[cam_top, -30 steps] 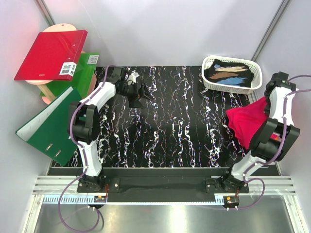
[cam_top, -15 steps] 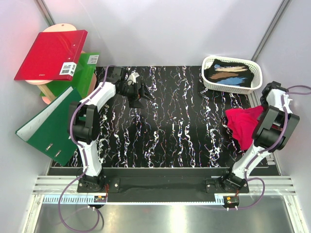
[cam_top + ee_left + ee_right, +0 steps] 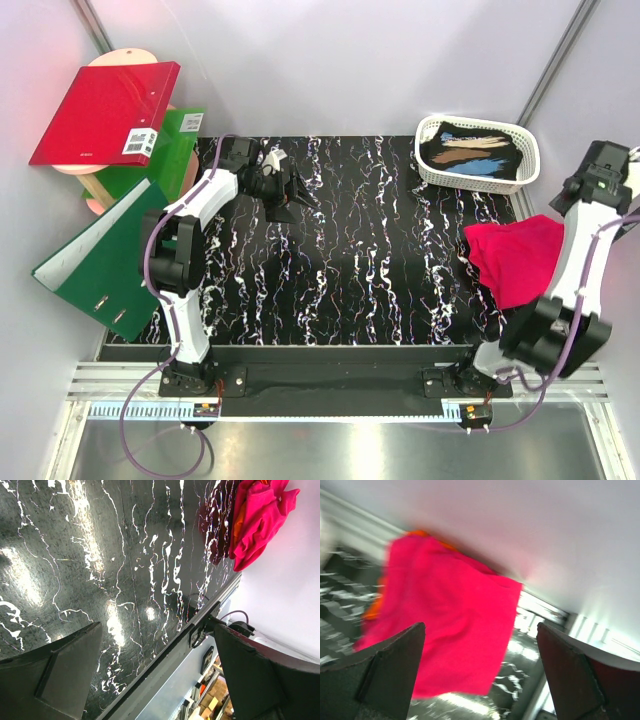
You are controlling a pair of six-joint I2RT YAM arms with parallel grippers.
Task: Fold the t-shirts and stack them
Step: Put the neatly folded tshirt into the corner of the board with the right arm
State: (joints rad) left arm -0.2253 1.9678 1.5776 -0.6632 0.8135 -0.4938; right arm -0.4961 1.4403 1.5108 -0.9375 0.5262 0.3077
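A folded magenta-pink t-shirt [image 3: 515, 262] lies on the black marbled table [image 3: 380, 260] at its right edge. It also shows in the left wrist view [image 3: 256, 517] and the right wrist view [image 3: 445, 615]. An orange t-shirt [image 3: 372, 611] lies under it, with only thin edges peeking out [image 3: 240, 520]. My right gripper [image 3: 592, 185] hangs open above the pink shirt [image 3: 480, 627], apart from it, with nothing between its fingers. My left gripper [image 3: 290, 197] stands open and empty over the table.
A white basket [image 3: 478, 123] holding dark cloth stands at the back right. A red binder [image 3: 105, 112] and green binders [image 3: 100, 255] lean at the left beside a wooden stand [image 3: 95, 190]. The white wall runs close past the shirts on the right.
My right gripper has opened and let go of the pink shirt, then lifted away toward the right wall. The shirt has settled flat on the table. The left arm has not moved.
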